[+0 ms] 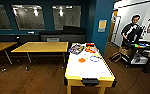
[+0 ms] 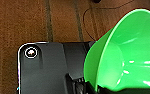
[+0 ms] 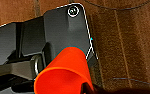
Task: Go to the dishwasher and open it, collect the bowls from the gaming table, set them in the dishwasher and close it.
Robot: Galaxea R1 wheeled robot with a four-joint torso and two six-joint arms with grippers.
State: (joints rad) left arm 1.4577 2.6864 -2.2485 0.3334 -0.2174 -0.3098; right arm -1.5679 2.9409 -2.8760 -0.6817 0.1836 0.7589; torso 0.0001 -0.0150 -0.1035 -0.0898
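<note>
Closest in, the left wrist view has a translucent green bowl (image 2: 126,52) looming large over brown wood plank floor (image 2: 21,22), its base down at the left pincer; the fingers cannot be made out, so whether they pinch it I cannot tell. In the right wrist view an orange bowl (image 3: 63,72) sits likewise at the right pincer, above the same floor, with a thin dark cable (image 3: 131,80) curving across the boards; its grip cannot be told either.

From the head view, the gaming table (image 1: 89,68) stands just ahead: glossy white tabletop, yellow sides and legs, a black slot (image 1: 90,81) at its near end. On its middle lie a small orange item (image 1: 82,60) and a flat blue ring (image 1: 94,58); farther along, colourful packets (image 1: 76,48), whose print is too blurred to read.

Beyond, to the left, stand plain yellow-topped tables (image 1: 42,46). The far wall is dark teal with windows (image 1: 28,17). A pale notice (image 1: 102,25) hangs on the teal pillar, its writing illegible. At the right, a person (image 1: 131,30) stands behind a control rig (image 1: 138,48).
</note>
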